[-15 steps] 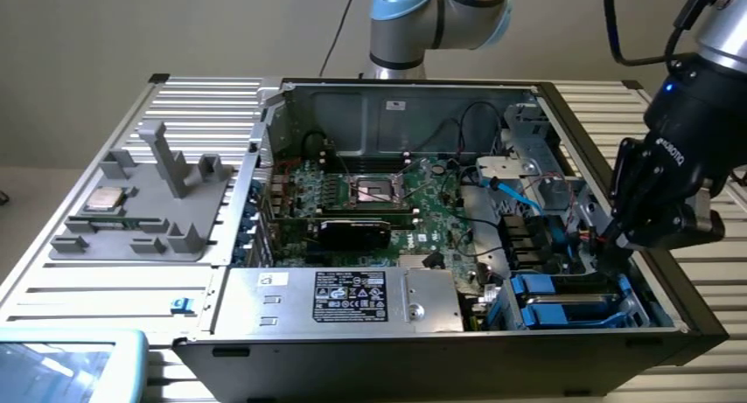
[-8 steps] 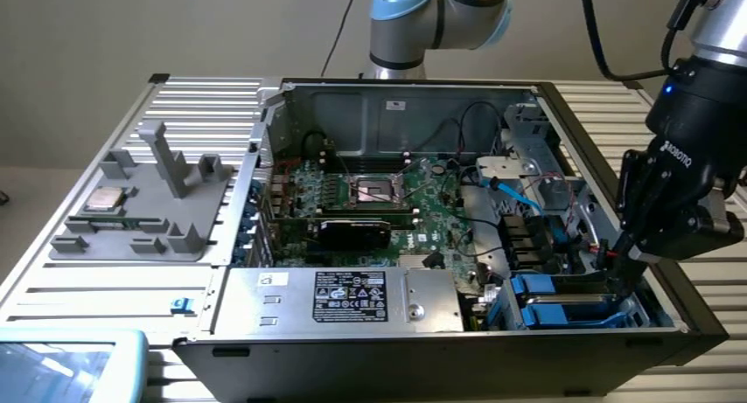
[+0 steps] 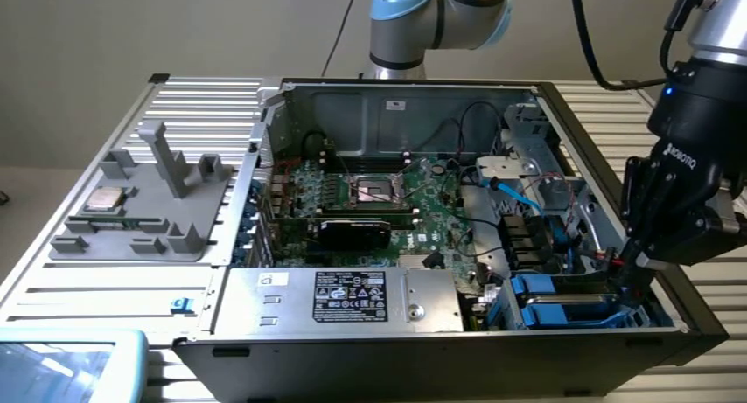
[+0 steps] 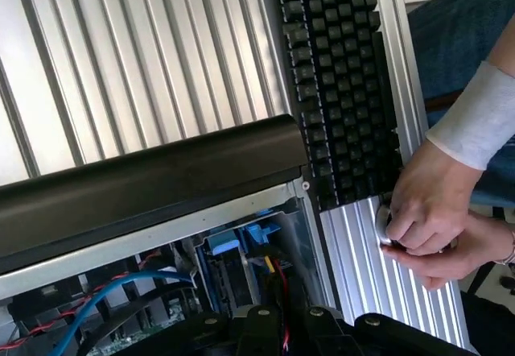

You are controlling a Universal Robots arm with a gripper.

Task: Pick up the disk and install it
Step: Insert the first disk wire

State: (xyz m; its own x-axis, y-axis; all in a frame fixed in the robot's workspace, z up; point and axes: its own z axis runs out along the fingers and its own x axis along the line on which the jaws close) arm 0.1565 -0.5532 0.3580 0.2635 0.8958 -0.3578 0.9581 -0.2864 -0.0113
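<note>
You have the gripper (image 3: 628,267) at 4 o'clock in the exterior view. Its black fingers stand inside the open computer case (image 3: 408,361), close along the wall on the exterior view's right. The fingers are drawn together, and something thin seems to be clamped between them. Their tips sit right at the top of the drive bay (image 3: 505,309) in the case's 5 o'clock corner; from this angle you cannot tell whether they touch it.

The disk (image 3: 562,314) appears to lie in that bay, at about 8 o'clock from the fingertips. Bright blue rails show there in 2 stacked tiers, but the metal face and label are hidden, so which tier is the disk is not certain.

The motherboard (image 3: 386,193) fills the middle of the case. At its 6 o'clock lies a large grey box (image 3: 338,298) with a black-and-white sticker. Well apart, at 9 o'clock of the exterior view, a grey fixture (image 3: 146,206) rests on the ribbed table (image 3: 105,289) and carries 1 small square chip (image 3: 105,199).

In the wrist view the case's black rim crosses the ribbed table, with a blue cable (image 4: 96,295) curving inside the case beneath it. A black keyboard (image 4: 338,74) lies on the table just beside the rim's end. A person's 2 hands (image 4: 430,219) are together at the keyboard's near end, closed around something small and silvery.
</note>
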